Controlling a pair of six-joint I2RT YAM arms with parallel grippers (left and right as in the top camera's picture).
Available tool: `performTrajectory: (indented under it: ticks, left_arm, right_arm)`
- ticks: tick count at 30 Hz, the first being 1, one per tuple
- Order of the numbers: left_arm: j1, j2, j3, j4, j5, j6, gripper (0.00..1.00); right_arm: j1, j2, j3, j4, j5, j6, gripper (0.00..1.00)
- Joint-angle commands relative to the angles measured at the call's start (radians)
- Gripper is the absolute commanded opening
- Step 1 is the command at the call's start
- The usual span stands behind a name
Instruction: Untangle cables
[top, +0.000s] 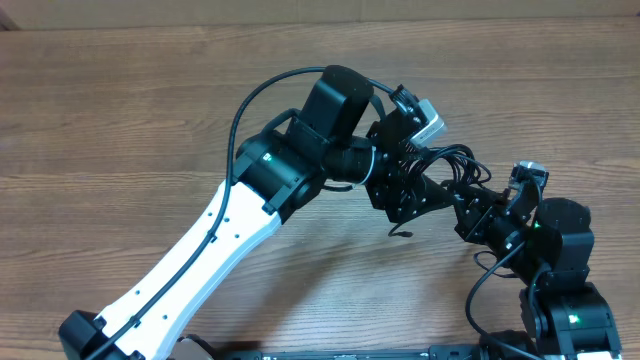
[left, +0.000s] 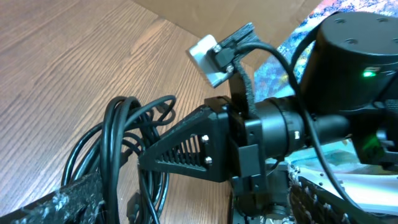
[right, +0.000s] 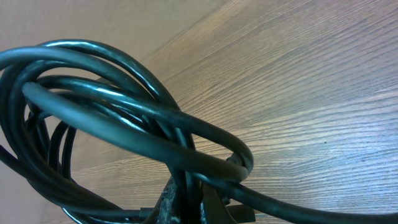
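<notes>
Cables (right: 124, 130) loop right against the right wrist lens, mid-right over the bench (top: 150, 100), since the right pincer (top: 478, 212) is clamped on them for steadying while the left pincer (top: 412, 198) sits spread wide alongside, presumably to pull a loop.

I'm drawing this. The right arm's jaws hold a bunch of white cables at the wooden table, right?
No: the cables are black, not white; the right wrist view shows it. The right arm's jaws do hold them at the wooden table.
</notes>
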Motion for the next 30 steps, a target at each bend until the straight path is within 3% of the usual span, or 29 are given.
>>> performTrajectory:
  ticks: [1,24,25,27,29,30]
  left_arm:
    - [-0.002,0.032,0.016,0.004,0.012,-0.016,0.94]
    - [-0.058,0.046,0.015,0.000,-0.026,-0.028,0.90]
    - [-0.058,0.046,0.015,-0.001,-0.026,-0.028,0.86]
    - [-0.058,0.046,0.015,-0.002,-0.026,-0.029,0.63]
    - [-0.058,0.046,0.015,-0.002,-0.026,-0.028,0.16]
    - [-0.058,0.046,0.015,-0.002,-0.026,-0.028,0.04]
  right_arm:
    - [-0.002,-0.011,0.006,0.014,-0.015,0.004,0.04]
    - [-0.002,-0.011,0.006,0.049,-0.042,0.008,0.04]
    - [-0.002,-0.011,0.006,0.051,-0.042,0.008,0.04]
    - [-0.002,-0.011,0.006,0.052,-0.042,0.008,0.04]
    - [-0.002,-0.011,0.006,0.053,-0.042,0.007,0.04]
    - [-0.002,-0.011,0.006,0.056,-0.045,0.007,0.04]
